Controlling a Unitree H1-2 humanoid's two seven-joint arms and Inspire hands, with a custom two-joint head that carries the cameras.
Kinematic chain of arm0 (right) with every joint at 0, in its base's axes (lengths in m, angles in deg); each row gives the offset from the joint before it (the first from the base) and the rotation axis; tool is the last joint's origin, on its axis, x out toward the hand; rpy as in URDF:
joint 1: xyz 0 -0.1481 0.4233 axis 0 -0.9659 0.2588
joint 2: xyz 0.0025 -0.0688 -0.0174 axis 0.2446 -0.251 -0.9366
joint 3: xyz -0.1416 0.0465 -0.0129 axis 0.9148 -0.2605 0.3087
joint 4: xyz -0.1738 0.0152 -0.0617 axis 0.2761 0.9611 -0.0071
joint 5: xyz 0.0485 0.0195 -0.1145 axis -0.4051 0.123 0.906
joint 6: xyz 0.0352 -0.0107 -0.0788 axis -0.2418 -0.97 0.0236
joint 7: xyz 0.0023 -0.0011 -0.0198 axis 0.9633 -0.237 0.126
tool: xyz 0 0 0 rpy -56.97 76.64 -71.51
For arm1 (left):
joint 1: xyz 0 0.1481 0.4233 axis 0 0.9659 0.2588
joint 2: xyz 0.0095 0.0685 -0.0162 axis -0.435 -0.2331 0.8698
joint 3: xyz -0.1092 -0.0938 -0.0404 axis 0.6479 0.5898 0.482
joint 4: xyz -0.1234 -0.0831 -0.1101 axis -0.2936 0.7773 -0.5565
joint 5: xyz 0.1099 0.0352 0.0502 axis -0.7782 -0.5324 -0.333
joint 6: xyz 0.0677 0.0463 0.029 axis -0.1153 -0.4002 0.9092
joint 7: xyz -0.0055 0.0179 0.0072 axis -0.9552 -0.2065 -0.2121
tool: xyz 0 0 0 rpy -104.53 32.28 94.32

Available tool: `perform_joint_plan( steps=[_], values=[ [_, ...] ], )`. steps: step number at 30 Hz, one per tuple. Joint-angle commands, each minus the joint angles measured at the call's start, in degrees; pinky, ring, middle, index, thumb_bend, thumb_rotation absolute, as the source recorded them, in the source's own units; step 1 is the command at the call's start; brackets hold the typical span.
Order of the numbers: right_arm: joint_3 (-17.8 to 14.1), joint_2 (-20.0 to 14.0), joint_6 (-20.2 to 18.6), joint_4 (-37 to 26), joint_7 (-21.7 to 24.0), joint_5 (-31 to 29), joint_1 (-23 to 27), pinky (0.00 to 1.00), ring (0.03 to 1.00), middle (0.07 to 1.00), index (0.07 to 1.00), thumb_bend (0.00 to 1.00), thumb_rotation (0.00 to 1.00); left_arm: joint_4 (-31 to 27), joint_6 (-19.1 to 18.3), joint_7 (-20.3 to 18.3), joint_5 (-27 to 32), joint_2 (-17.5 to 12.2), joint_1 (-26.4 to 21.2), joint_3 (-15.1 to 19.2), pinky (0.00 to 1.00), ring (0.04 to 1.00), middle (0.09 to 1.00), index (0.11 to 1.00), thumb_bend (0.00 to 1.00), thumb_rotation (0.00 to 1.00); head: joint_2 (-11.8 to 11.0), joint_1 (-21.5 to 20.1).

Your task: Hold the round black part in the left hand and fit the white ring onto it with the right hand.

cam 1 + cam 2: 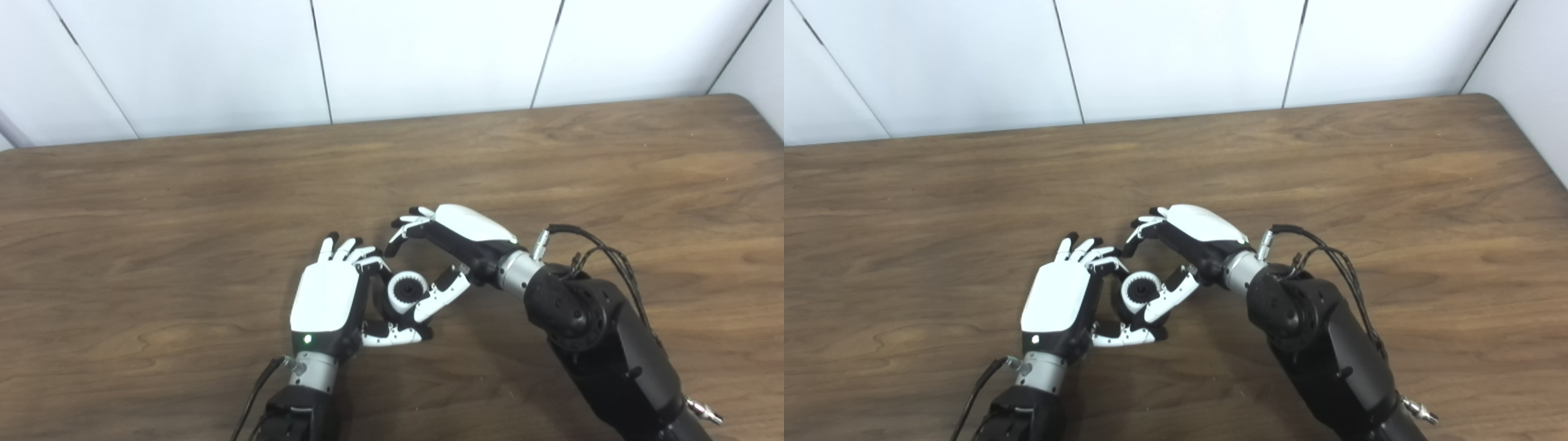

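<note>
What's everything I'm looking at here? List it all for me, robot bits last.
white ring: one, white with a toothed inner edge, between the two hands, seated on the black part
round black part: one, black, mostly hidden under the ring
table: one, brown wood, fills the view
wall panels: white, behind the table
left hand: one, white and black, cupping the part
right hand: one, white and black, thumb at the ring

Left hand: white back shell, black fingertips, green light near silver wrist. Right hand: same finish; black forearm with loose black cables.
</note>
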Motion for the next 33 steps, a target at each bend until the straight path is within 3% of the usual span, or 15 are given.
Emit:
perform_joint_plan(
  steps=[1, 11, 24, 33],
  values=[
    [-0.58, -0.44, 1.36, -1.83, -1.80, 0.30, 1.84, 1.00, 1.000, 0.918, 0.723, 1.00, 0.33, -0.84, 0.02, 0.48, -0.63, 0.50, -1.09, 0.01, 1.00, 0.895, 0.786, 0.485, 0.52, 0.06, 0.07, -0.08],
    [-2.23, -0.82, 1.64, -2.31, -2.87, -0.79, 1.83, 0.98, 1.000, 0.913, 0.733, 1.00, 0.36, -0.38, 0.38, 1.11, -0.41, 0.41, -1.15, 0.23, 1.00, 0.891, 0.782, 0.485, 0.52, 0.06, 0.03, -0.20],
    [-5.12, -3.29, -1.21, -4.88, -0.68, -0.38, 3.03, 0.94, 1.000, 0.919, 0.759, 1.00, 0.39, 0.14, 0.79, 1.23, 1.29, -0.12, -1.62, 1.59, 1.00, 0.890, 0.777, 0.484, 0.53, 0.06, -0.61, -0.22],
    [-7.88, -3.49, -1.49, -5.57, -0.89, -1.09, 1.72, 0.94, 0.987, 0.916, 0.767, 1.00, 0.49, -0.78, 0.54, -0.06, 2.71, -0.65, -1.54, 2.86, 1.00, 0.887, 0.775, 0.487, 0.52, 0.07, -0.84, 0.30]
  ],
)
